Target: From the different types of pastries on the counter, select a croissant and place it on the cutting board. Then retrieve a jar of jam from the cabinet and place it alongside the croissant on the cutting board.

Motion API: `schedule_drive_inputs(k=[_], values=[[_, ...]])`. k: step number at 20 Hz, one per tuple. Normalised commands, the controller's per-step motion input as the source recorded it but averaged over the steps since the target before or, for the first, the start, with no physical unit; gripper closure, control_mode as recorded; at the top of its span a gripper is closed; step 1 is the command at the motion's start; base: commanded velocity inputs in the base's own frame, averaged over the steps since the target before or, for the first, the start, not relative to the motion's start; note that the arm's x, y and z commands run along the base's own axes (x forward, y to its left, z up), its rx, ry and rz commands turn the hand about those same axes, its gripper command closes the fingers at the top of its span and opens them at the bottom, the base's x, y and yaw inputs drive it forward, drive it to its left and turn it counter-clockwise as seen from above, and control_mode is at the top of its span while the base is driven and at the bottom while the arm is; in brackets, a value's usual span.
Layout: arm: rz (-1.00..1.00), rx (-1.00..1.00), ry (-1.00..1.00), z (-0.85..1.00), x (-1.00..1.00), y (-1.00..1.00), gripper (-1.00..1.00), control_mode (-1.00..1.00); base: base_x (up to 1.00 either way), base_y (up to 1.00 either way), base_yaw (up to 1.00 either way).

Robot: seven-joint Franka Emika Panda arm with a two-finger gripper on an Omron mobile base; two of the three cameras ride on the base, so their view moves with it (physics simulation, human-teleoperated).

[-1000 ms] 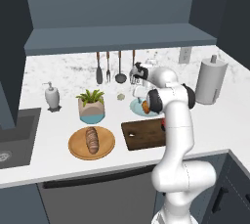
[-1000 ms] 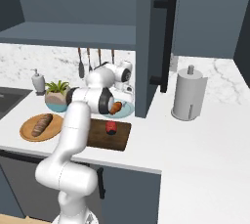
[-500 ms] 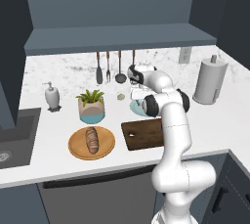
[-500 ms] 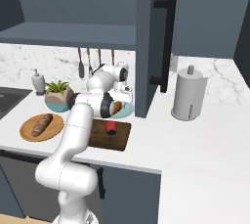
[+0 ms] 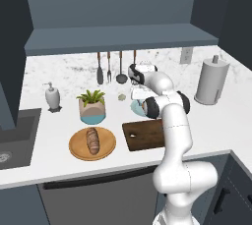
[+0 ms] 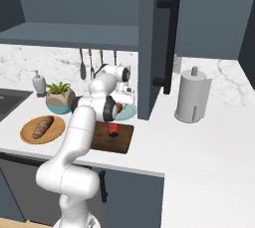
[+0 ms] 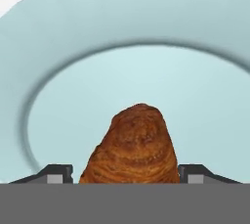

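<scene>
**Croissant sitting between the fingers on the pale blue plate**

The croissant [image 7: 134,147] is looking orange-brown and flaky, with curved ridges running across it and a rounded, tapering top; it is lying on a pale blue plate [image 7: 122,47] whose shallow rim is curving around it; in the right base view it is peeking out as a small orange spot [image 6: 118,107] beside the arm's dark joint, on the plate [image 6: 127,112] just beyond the cutting board [image 6: 122,140].

The right base view is showing a dark-red jar [image 6: 113,130] with a black lid lying on the cutting board, while in the left base view the arm is covering that part of the board [image 5: 140,134]; the left base view is giving a clearer look at the dark ridged loaf [image 5: 92,140] on the round wooden plate [image 5: 78,145], left of the board on the counter [image 5: 44,135].

In the hand view the gripper [image 7: 128,174] is reaching down at the plate; its fingertips [image 7: 56,173] are standing spread, one on each side of the croissant; whether they are touching it, I cannot tell.
</scene>
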Motion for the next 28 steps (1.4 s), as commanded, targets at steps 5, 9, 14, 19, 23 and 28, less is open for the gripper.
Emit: schedule_drive_inputs(k=[5,9,14,19,23,28], values=[[0.0,0.0,0.06,0.17,0.04,0.31,1.0,-1.0,0.0,0.0,0.0],[0.0,0.0,0.0,0.64,-0.06,0.42,1.0,-1.0,0.0,0.0,0.0],[0.0,0.0,0.0,0.22,-0.12,0.39,1.0,-1.0,0.0,0.0,0.0],[0.0,0.0,-0.05,0.26,-0.81,0.44,1.0,-1.0,0.0,0.0,0.0],[0.0,-0.03,-0.11,0.61,-0.96,0.33,1.0,-1.0,0.0,0.0,0.0],[0.0,0.0,-0.1,-0.29,-0.92,0.38,1.0,-1.0,0.0,0.0,0.0]])
